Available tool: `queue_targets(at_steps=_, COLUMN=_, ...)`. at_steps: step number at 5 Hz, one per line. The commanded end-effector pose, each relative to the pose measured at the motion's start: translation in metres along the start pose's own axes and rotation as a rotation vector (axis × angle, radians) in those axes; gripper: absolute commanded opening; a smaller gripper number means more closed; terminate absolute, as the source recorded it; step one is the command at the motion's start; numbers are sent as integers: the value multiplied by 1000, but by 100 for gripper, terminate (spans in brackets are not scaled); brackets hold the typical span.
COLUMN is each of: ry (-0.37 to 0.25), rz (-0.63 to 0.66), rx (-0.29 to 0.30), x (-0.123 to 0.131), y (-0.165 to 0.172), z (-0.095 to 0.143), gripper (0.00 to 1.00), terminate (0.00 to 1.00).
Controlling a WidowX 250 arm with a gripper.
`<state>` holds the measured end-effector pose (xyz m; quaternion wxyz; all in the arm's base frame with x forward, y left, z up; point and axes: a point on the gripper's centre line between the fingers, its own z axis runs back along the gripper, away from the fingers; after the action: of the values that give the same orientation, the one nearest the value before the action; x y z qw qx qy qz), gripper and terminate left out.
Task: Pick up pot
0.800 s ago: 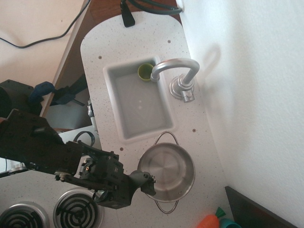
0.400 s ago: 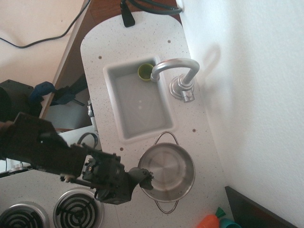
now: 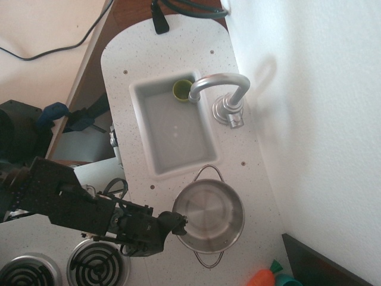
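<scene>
The pot (image 3: pixel 209 215) is a round shiny steel pot with two thin wire loop handles. It stands on the white counter just below the sink basin (image 3: pixel 174 126). My gripper (image 3: pixel 178 224) comes in from the left on a black arm, and its dark fingertips sit at the pot's left rim. The view from above does not show whether the fingers are closed on the rim. A small green cup (image 3: pixel 181 90) sits in the sink's far corner under the faucet (image 3: pixel 221 89).
Stove coils (image 3: pixel 95 264) lie at the bottom left under the arm. An orange and teal toy (image 3: pixel 269 277) lies at the bottom right near a dark object (image 3: pixel 321 268). A white wall runs along the right. The counter's edge runs along the left.
The arm has dropped lower in the frame and swung, and the fingertips have moved a little up and left along the pot's left rim. The pot has barely shifted.
</scene>
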<state>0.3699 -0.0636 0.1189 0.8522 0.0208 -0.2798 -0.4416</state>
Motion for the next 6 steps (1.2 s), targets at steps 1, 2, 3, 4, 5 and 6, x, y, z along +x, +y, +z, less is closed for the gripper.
queue_targets(at_steps=1, ry=-25, rz=-40, rx=42, x=11, y=2, z=-4, gripper=100, terminate=0)
queue_targets(at_steps=2, ry=23, rz=-29, rx=35, x=3, y=-7, z=-20, gripper=100, terminate=0)
queue_targets(at_steps=3, ry=96, rz=-10, rx=58, x=-7, y=-19, z=-34, gripper=100, terminate=0)
queue_targets(at_steps=4, ry=126, rz=-7, rx=106, x=-11, y=-23, z=-38, gripper=100, terminate=0)
queue_targets(at_steps=5, ry=142, rz=2, rx=128, x=-12, y=-23, z=-40, gripper=100, terminate=0)
queue_targets(at_steps=6, ry=124, rz=29, rx=152, x=-13, y=-22, z=-42, gripper=100, terminate=0)
